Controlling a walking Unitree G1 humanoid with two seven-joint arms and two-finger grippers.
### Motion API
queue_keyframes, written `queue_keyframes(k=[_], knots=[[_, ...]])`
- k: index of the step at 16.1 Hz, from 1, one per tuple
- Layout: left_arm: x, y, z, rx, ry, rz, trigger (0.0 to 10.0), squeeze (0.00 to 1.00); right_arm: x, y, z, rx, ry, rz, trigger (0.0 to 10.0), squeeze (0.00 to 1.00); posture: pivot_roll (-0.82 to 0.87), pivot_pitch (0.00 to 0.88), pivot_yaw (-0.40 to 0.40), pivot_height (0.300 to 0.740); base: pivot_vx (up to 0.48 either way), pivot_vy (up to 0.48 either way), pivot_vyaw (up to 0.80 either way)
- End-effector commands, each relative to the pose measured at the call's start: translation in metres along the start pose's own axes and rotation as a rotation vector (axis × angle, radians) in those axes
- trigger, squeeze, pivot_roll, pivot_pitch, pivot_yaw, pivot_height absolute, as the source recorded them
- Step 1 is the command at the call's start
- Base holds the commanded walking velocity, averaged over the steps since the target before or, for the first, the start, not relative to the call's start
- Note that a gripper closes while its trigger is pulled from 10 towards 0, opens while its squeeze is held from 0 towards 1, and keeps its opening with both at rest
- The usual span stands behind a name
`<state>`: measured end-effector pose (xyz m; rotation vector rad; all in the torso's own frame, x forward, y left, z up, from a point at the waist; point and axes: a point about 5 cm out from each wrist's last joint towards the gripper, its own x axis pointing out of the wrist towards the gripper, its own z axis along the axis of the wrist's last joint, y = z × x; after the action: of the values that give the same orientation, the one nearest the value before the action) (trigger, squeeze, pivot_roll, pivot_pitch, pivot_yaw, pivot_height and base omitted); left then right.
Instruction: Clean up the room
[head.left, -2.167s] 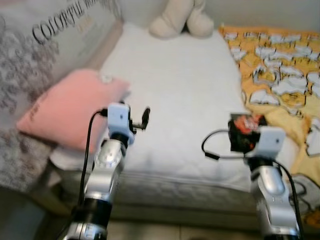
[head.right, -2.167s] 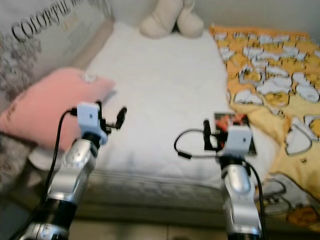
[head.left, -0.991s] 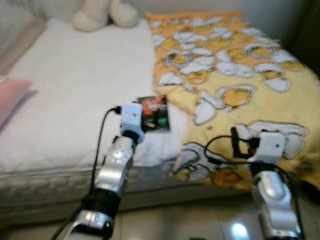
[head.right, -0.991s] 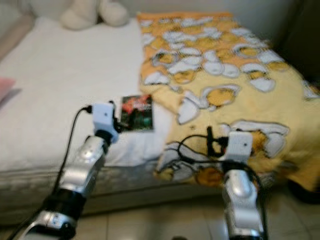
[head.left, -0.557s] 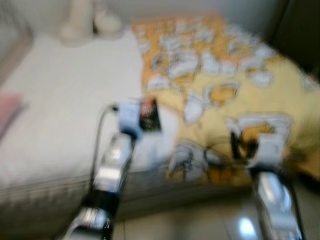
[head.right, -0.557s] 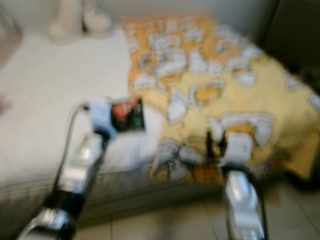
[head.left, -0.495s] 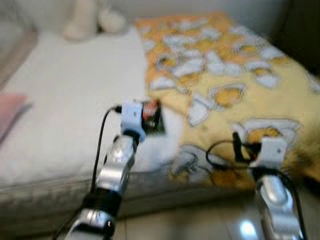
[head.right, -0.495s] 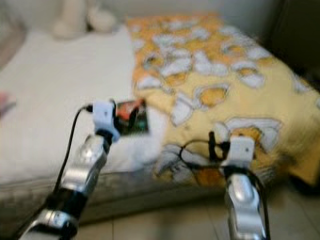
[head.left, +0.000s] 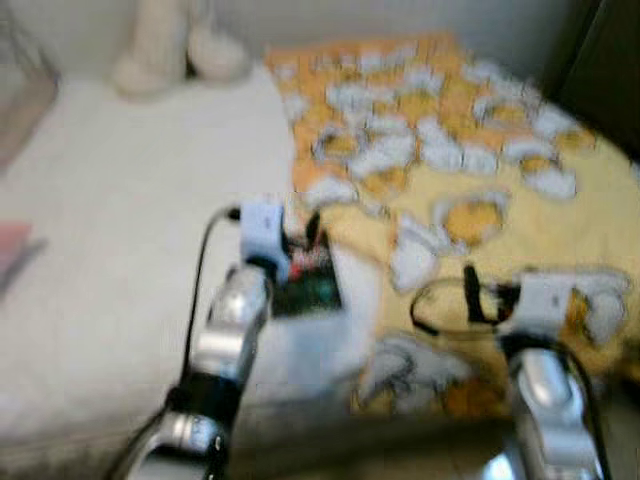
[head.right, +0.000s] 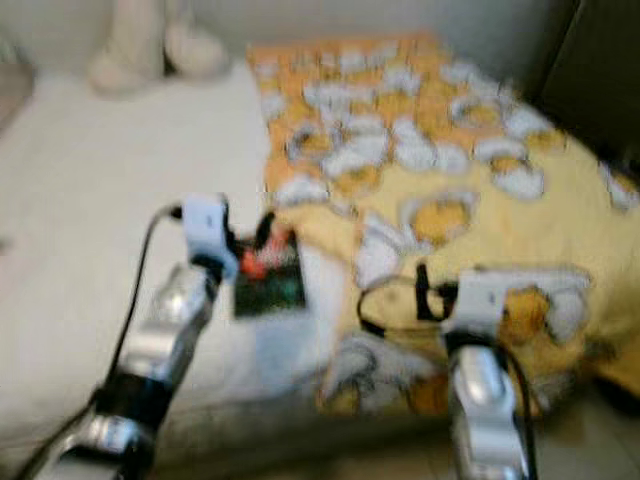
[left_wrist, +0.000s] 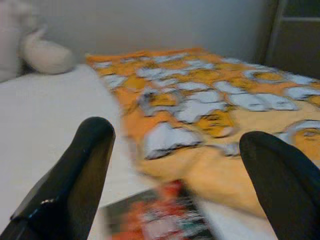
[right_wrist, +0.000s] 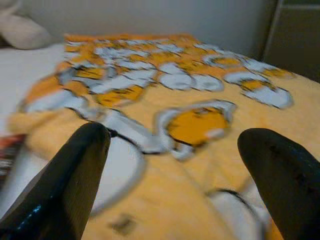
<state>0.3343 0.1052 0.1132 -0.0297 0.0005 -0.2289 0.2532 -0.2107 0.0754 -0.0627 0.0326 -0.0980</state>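
Note:
A small dark book (head.left: 312, 285) with red and orange print lies flat on the white bed sheet (head.left: 120, 200), right beside the edge of a yellow-orange blanket (head.left: 450, 150) with white cartoon shapes. My left gripper (head.left: 303, 232) hovers open just above the book's far end. The left wrist view has the book (left_wrist: 160, 220) low between the spread fingers (left_wrist: 75, 165). My right gripper (head.left: 478, 295) is open over the blanket's near corner, holding nothing; the right wrist view looks across the blanket (right_wrist: 190, 115). The picture is blurred.
A cream plush toy (head.left: 170, 50) sits at the bed's far end. A pink pillow's corner (head.left: 10, 245) shows at the left. Dark furniture (head.left: 610, 70) stands beyond the blanket on the right. The mattress's front edge (head.left: 100, 440) runs below the arms.
The camera has swung right along the bed and come closer, so the pillow slid mostly out of the picture. The left gripper now reaches over the book rather than short of it.

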Motion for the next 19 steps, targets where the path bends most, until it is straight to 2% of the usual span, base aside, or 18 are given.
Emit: queue_keyframes(k=[1, 3, 4, 5, 7, 10, 12, 13, 14, 15, 17, 19], knots=[[0.002, 0.016, -0.008, 0.012, 0.067, 0.067, 10.0, 0.0, 0.0, 0.009, 0.003, 0.002, -0.012, 0.032, 10.0, 0.0, -0.12, 0.0, 0.037, 0.74, 0.0, 0.0, 0.0], [0.008, 0.018, -0.014, -0.048, 0.127, 0.068, 10.0, 0.0, -0.005, 0.007, 0.003, -0.004, -0.005, 0.041, 10.0, 0.0, -0.12, 0.0, 0.019, 0.74, 0.0, 0.0, 0.0], [0.011, 0.017, -0.017, -0.113, 0.145, 0.062, 10.0, 0.0, -0.006, 0.006, 0.002, -0.007, 0.001, 0.045, 10.0, 0.0, -0.12, 0.0, 0.019, 0.74, 0.0, 0.0, 0.0], [0.017, 0.015, -0.024, -0.206, 0.211, 0.041, 10.0, 0.0, -0.011, 0.003, 0.004, -0.017, 0.007, 0.055, 10.0, 0.0, -0.14, 0.002, -0.002, 0.74, 0.0, 0.0, 0.0], [0.021, 0.008, -0.039, -0.322, 0.314, 0.065, 10.0, 0.0, -0.023, -0.005, 0.007, -0.043, 0.027, 0.072, 10.0, 0.0, -0.19, 0.064, -0.045, 0.74, 0.0, 0.0, 0.0], [0.024, 0.001, -0.042, -0.356, 0.344, 0.076, 10.0, 0.0, -0.031, -0.011, 0.011, -0.062, 0.033, 0.082, 10.0, 0.0, -0.22, 0.091, -0.052, 0.74, 0.0, 0.0, 0.0], [0.023, 0.001, -0.047, -0.449, 0.369, 0.108, 10.0, 0.0, -0.041, -0.016, 0.018, -0.061, 0.035, 0.062, 10.0, 0.0, -0.26, 0.134, -0.065, 0.74, 0.0, 0.0, 0.0], [0.021, -0.002, -0.051, -0.506, 0.388, 0.126, 10.0, 0.0, -0.051, -0.016, 0.018, -0.061, 0.055, 0.063, 10.0, 0.0, -0.28, 0.149, -0.074, 0.74, 0.0, 0.0, 0.0], [0.017, -0.011, -0.059, -0.508, 0.421, 0.125, 10.0, 0.0, -0.066, -0.014, 0.017, -0.069, 0.096, 0.081, 10.0, 0.0, -0.31, 0.189, -0.09, 0.74, 0.0, 0.0, 0.0], [0.014, -0.017, -0.064, -0.461, 0.448, 0.122, 10.0, 0.0, -0.075, -0.013, 0.019, -0.079, 0.11, 0.094, 10.0, 0.0, -0.34, 0.209, -0.094, 0.74, 0.0, 0.0, 0.0], [0.01, -0.021, -0.071, -0.413, 0.476, 0.129, 10.0, 0.0, -0.085, -0.016, 0.022, -0.092, 0.121, 0.089, 10.0, 0.0, -0.36, 0.227, -0.097, 0.74, 0.0, 0.0, 0.0], [0.007, -0.029, -0.076, -0.462, 0.49, 0.127, 10.0, 0.0, -0.094, -0.021, 0.024, -0.095, 0.144, 0.067, 10.0, 0.0, -0.38, 0.236, -0.099, 0.74, 0.0, 0.0, 0.0]])
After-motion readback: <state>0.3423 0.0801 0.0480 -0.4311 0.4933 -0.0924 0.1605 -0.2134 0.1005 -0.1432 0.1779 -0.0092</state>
